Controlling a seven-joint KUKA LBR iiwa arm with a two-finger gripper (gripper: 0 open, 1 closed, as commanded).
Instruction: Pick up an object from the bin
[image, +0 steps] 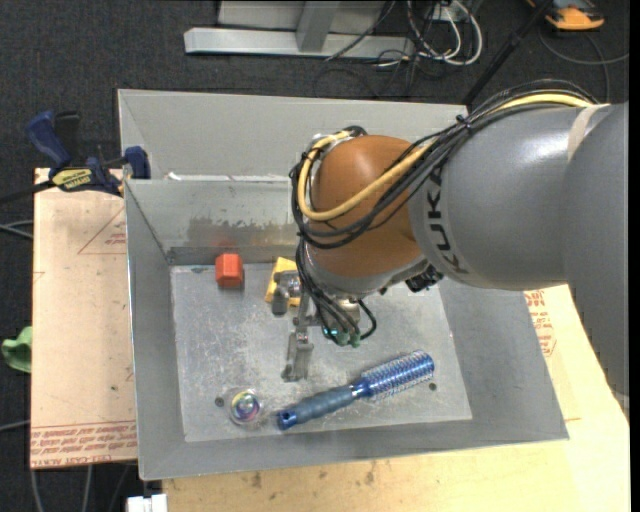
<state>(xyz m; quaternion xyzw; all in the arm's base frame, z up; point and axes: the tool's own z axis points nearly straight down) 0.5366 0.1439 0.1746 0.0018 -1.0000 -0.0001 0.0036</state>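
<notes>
The grey bin (150, 320) holds four small things. A blue hairbrush (360, 388) lies on its floor near the front wall. Just left of the brush's handle end rests a shiny little ball (244, 407). Beyond the brush, toward the back wall, are an orange-red cube (229, 270) and a yellow piece (281, 281), which is partly hidden by the arm. The gripper (294, 368) hangs just beyond the brush's handle, over bare floor. Whether it is open or closed, I cannot tell.
</notes>
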